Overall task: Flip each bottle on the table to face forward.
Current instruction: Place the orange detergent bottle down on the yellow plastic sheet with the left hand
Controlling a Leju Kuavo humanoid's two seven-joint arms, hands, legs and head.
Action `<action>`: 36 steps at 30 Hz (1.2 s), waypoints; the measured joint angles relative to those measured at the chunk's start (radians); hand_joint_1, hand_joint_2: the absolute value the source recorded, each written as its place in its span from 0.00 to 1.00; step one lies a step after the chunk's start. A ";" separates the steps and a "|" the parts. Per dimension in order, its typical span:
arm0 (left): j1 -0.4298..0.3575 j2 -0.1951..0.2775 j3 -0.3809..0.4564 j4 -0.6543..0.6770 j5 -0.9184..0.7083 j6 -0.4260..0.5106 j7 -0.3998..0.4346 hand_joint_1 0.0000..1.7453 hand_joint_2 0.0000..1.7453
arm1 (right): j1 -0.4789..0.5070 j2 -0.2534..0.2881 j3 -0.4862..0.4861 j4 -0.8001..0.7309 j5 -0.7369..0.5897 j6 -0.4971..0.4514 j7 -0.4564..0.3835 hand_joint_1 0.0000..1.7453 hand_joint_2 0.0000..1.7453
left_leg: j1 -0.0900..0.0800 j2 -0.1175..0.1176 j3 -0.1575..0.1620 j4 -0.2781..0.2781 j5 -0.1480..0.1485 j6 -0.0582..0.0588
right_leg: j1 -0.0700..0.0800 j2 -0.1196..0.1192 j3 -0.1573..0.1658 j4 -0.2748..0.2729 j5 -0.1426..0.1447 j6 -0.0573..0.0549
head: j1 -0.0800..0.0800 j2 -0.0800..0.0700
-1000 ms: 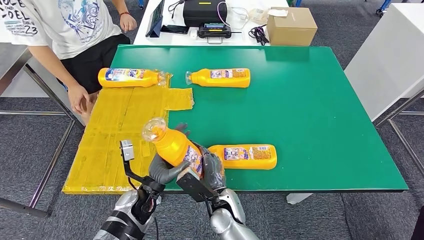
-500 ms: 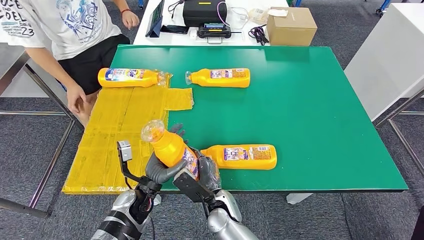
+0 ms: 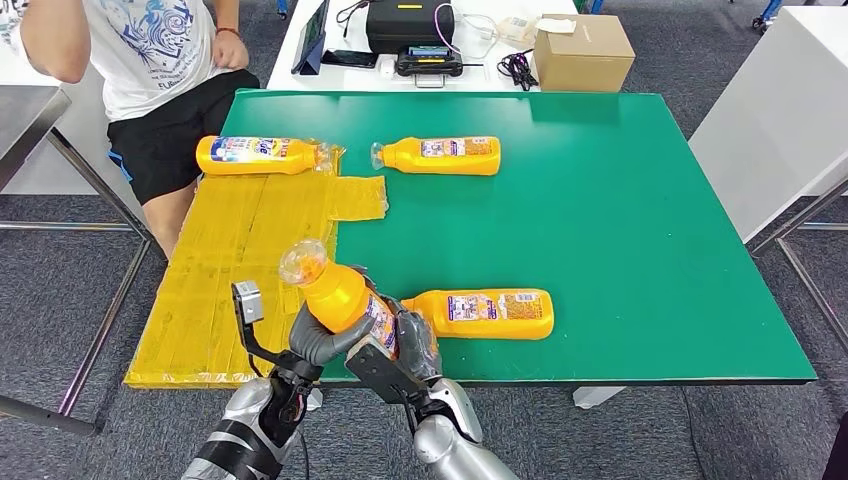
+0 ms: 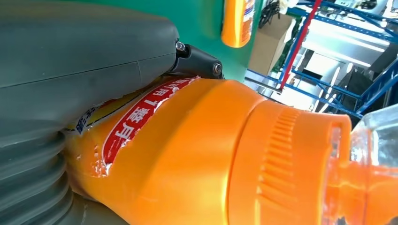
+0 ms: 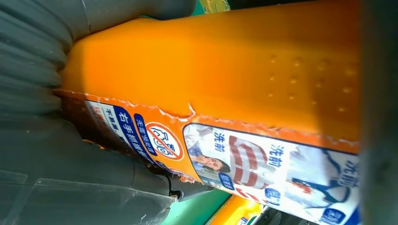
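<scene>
Grey fingers of my left hand point(image 3: 322, 340) and right hand point(image 3: 418, 342) both wrap the orange bottle point(image 3: 343, 295), lifted and tilted over the green table point(image 3: 620, 200) edge, clear cap away from me, just beside another lying bottle point(image 3: 490, 313).

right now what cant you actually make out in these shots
- Held bottle: its base, head view, covered by the left hand and right hand.
- Its label text: left wrist view, cut off by the thumb; right wrist view, too blurred and partly covered.
- Bottle near the front edge: its cap end, head view, behind the right hand.
- Far bottles: label print too small.
</scene>
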 joint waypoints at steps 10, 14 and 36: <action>-0.002 0.003 0.048 -0.066 -0.066 0.141 -0.052 1.00 1.00 | 0.056 -0.012 -0.037 -0.245 0.009 -0.049 0.040 0.00 0.00 | 0.000 0.000 0.000 0.000 0.000 0.000 | 0.000 0.000 0.000 0.000 0.000 0.000 | 0.000 0.000; -0.001 0.011 0.083 -0.091 -0.073 0.167 -0.054 1.00 1.00 | 0.095 -0.020 -0.049 -0.391 -0.002 -0.050 0.038 0.00 0.00 | 0.000 0.000 0.000 0.000 0.000 0.000 | 0.000 0.000 0.000 0.000 0.000 0.000 | 0.000 0.000; -0.042 0.069 0.125 -0.202 -0.639 0.660 -0.161 1.00 1.00 | 0.178 -0.051 -0.055 -0.659 -0.098 -0.014 0.002 0.00 0.00 | 0.000 0.000 0.000 0.000 0.000 0.000 | 0.000 0.000 0.000 0.000 0.000 0.000 | 0.000 0.000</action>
